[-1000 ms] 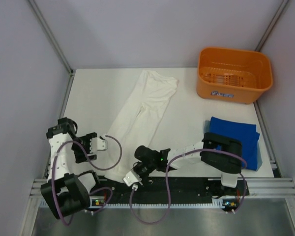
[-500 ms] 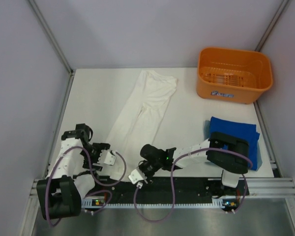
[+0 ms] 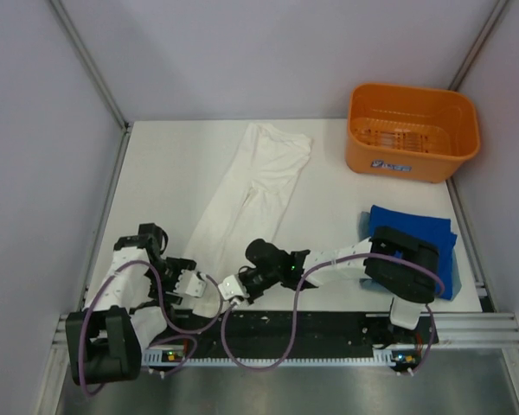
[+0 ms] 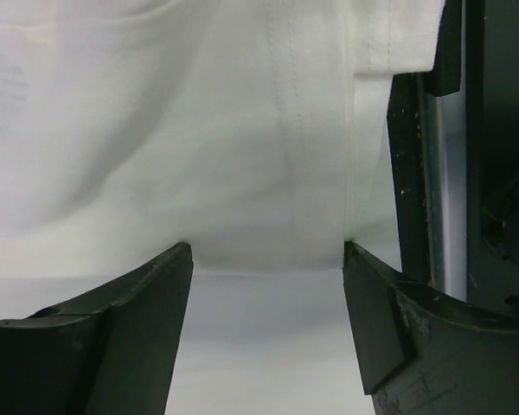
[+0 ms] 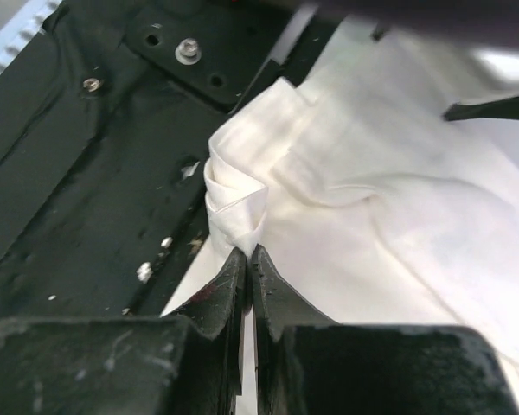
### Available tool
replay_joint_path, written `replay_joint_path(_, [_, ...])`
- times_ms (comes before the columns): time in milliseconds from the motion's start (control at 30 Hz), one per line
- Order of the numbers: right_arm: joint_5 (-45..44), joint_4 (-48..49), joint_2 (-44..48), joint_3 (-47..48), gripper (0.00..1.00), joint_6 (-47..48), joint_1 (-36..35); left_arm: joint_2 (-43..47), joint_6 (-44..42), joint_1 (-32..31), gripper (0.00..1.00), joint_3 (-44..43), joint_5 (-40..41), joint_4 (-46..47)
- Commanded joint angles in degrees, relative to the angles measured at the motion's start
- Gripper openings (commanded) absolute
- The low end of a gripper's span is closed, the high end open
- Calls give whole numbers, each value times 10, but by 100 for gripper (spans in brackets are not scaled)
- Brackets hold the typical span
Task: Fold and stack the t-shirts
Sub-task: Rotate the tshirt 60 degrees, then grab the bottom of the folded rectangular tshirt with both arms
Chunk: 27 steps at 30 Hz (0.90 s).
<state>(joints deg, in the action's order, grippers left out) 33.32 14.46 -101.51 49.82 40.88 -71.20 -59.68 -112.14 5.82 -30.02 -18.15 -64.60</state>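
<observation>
The white t-shirt (image 3: 255,186) lies long and slantwise across the surface (image 3: 164,173), its near end at the front edge. There the right claw (image 5: 249,252) is clamped on a bunched corner. The left claw (image 4: 266,259) stands apart, with the hem between its tips. The blue t-shirt (image 3: 415,220) sits folded at the right.

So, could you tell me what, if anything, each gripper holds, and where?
The right gripper pinches the white t-shirt by a fold at its near edge; the open left gripper holds nothing.
</observation>
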Motion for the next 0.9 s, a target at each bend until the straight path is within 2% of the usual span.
replay_joint_path(0, [22,38,-11,21,0,-24,9,8,-212,-16,73,38,24,-77])
replay_joint_path(133, [34,44,-10,19,0,-34,11,9,-192,-16,58,44,21,-58])
replay_joint_path(300, [29,19,8,18,0,-33,14,4,-151,-16,30,37,54,-46])
replay_joint_path(367, [29,17,18,12,0,-48,22,2,-124,-17,0,15,40,-50])
replay_joint_path(467, [25,33,38,-6,0,-74,39,-5,-78,-16,0,-44,-5,-65])
replay_joint_path(633, [5,57,83,-26,0,-140,90,-31,-18,-16,0,-171,-145,-118])
replay_joint_path(767, [-55,56,109,-26,0,-166,125,-70,69,-17,0,-245,-223,-95])
replay_joint_path(867, [-79,57,111,-16,0,-186,166,-110,175,-24,0,-292,-262,-33])
